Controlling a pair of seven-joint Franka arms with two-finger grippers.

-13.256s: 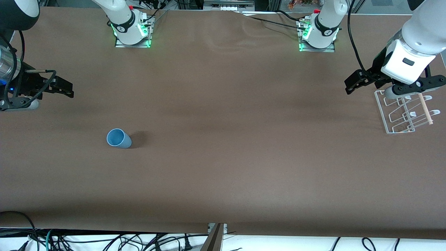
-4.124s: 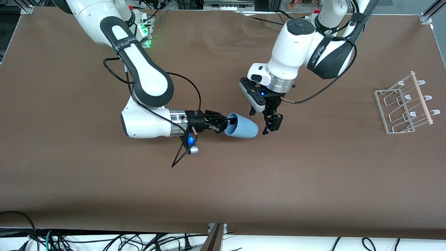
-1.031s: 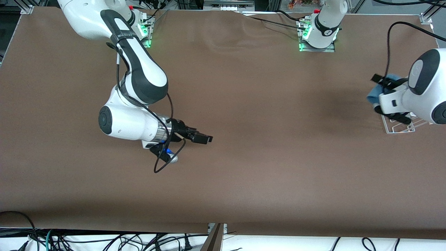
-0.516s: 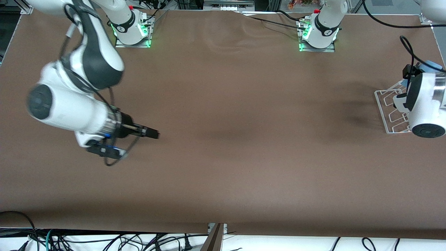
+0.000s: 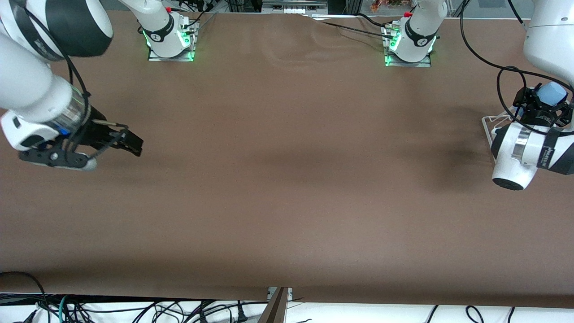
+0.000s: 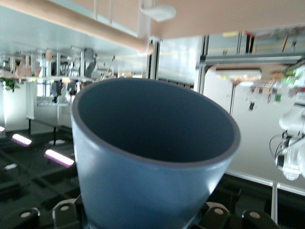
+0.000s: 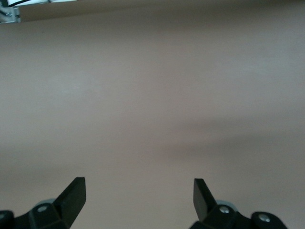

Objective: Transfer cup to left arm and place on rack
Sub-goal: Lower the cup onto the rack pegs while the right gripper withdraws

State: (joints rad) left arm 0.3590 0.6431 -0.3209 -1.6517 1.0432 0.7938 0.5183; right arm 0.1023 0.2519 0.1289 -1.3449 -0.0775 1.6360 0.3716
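Nearest the front camera the table [image 5: 287, 215] is bare brown cloth, so nothing lies in your way there. At the right arm's end, the right gripper [image 5: 128, 144] hangs over the cloth with its fingers [image 7: 74, 193] spread wide and nothing between them; that arm is drawing back, and you can leave it to do so.

Your work is at the left arm's end. The left gripper [image 5: 545, 107] is clamped tight on the cup [image 5: 551, 94], holding it by the base over the rack [image 5: 489, 122], most of which is hidden under the left arm's wrist in the front view. From the left wrist, the cup [image 6: 152, 162] fills the frame, mouth pointing away from the gripper, with the rack's dowel [image 6: 76, 21] and a white prong tip [image 6: 158, 11] just past its rim.

The step in hand looks like seating the cup on a prong, and it seems close but not done.

- Line the cup's mouth up with one prong before you advance, so the prong enters the opening rather than striking the rim.
- Move slowly along the cup's own axis; a sideways nudge could shove the light rack.
- Keep clear of the dowel, which sits very near the rim.
- Hold the grip until the cup hangs on the prong by itself, then release and back straight off.
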